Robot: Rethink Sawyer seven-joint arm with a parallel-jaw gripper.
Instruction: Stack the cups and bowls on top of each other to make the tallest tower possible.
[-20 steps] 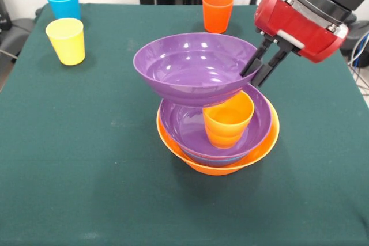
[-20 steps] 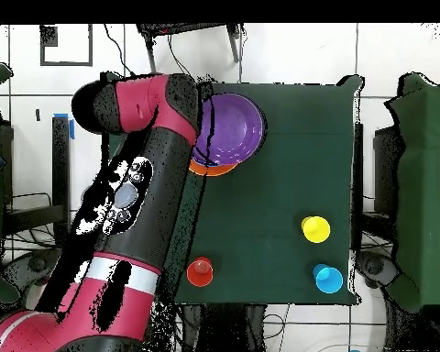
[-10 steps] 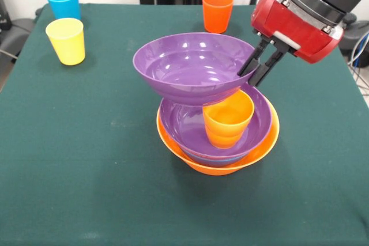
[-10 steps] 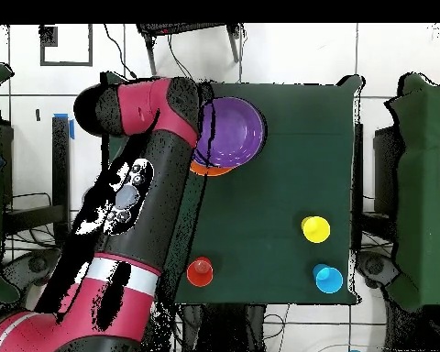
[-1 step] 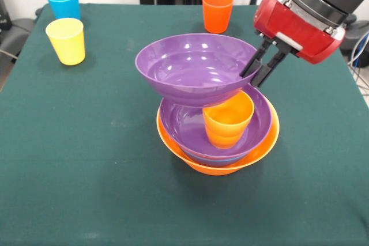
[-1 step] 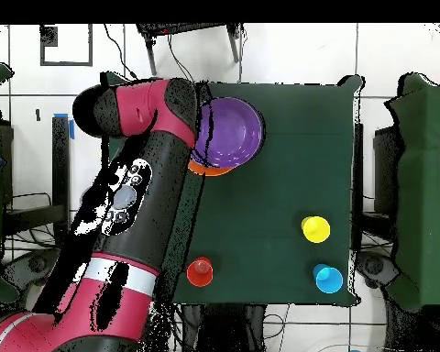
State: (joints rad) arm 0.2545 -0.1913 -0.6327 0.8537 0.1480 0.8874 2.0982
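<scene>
The gripper [image 5: 258,72] pinches the upper purple bowl's [image 5: 193,67] rim above the tower [image 5: 216,142].

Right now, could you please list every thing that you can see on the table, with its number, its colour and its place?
Upper bowl: one, purple, held by its rim above the pile, over the orange cup.
Lower bowl: one, purple, nested in the pile.
Base bowl: one, large, orange, bottom of the pile.
Blue rim: one, thin, between the purple and orange bowls.
Orange cup: one, upright inside the lower purple bowl.
Red-orange cup: one, far edge, middle.
Light blue cup: one, far left corner.
Yellow cup: one, just before the light blue one.
Table: one, dark green cloth.
Gripper: one, black fingers on a red arm, shut on the upper bowl's right rim.
</scene>
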